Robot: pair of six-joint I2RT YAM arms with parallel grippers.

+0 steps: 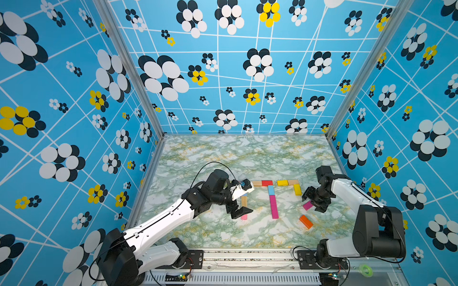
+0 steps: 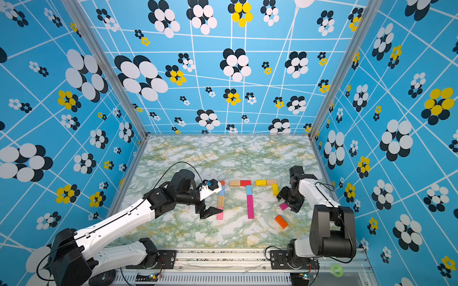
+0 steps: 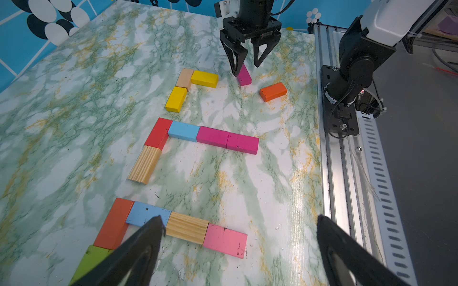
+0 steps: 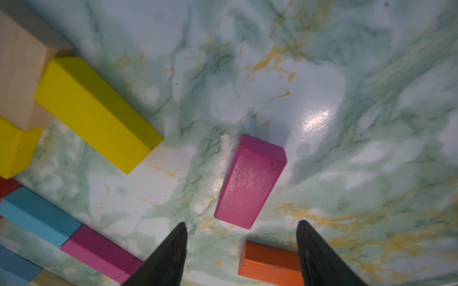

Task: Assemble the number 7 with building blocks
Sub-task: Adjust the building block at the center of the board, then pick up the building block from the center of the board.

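One orange block (image 1: 306,221) nearest the table's (image 1: 223,235) front edge; fifteen blocks (image 1: 273,203); left gripper (image 3: 240,222) jaws spread, right gripper (image 4: 241,222) jaws apart around one magenta block (image 4: 250,183).

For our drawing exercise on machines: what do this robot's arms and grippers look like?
The left arm and right arm share white shells on the long links, with black joints and bases. A thin black cable loops above the left arm. The left gripper and right gripper are black, each with two tapering, pointed fingers.
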